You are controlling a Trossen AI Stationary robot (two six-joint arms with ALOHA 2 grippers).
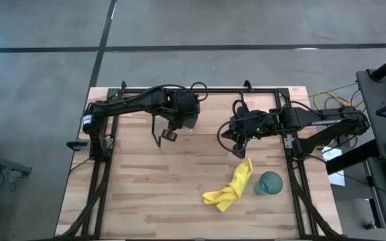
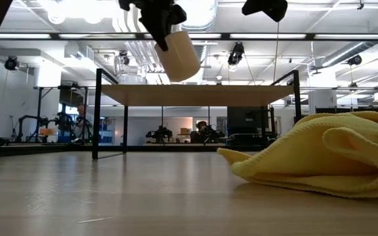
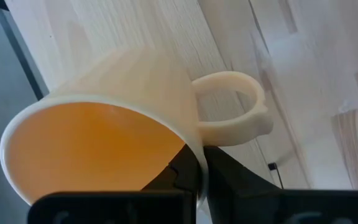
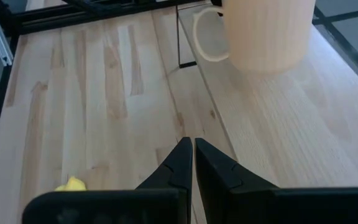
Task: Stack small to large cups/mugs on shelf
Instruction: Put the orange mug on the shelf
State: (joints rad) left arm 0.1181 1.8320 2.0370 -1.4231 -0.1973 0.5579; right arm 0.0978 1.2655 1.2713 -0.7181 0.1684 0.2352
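Note:
The mug (image 3: pixel 98 124), cream outside and orange inside, hangs in my left gripper (image 3: pixel 191 167) just above the shelf (image 2: pixel 195 95), a light-wood board on black rod legs. It also shows in the low view (image 2: pixel 179 56) and the right wrist view (image 4: pixel 266 31). My right gripper (image 4: pixel 192 155) is shut and empty, raised over the table's middle (image 1: pixel 237 146), near the shelf. The teal tumbler (image 1: pixel 269 183) stands on the tabletop at the near right. The small clear glass cup is not in view. My left gripper holds the mug by its rim (image 3: pixel 188 155), right beside the handle (image 3: pixel 235 109), with one finger inside the mug and one outside. The mug hangs tilted below the fingers, lifted clear of the shelf board.
A crumpled yellow cloth (image 1: pixel 230 189) lies on the tabletop left of the tumbler and fills the low view's right foreground (image 2: pixel 320 154). The black table frame (image 1: pixel 200 90) runs along the far edge and both sides.

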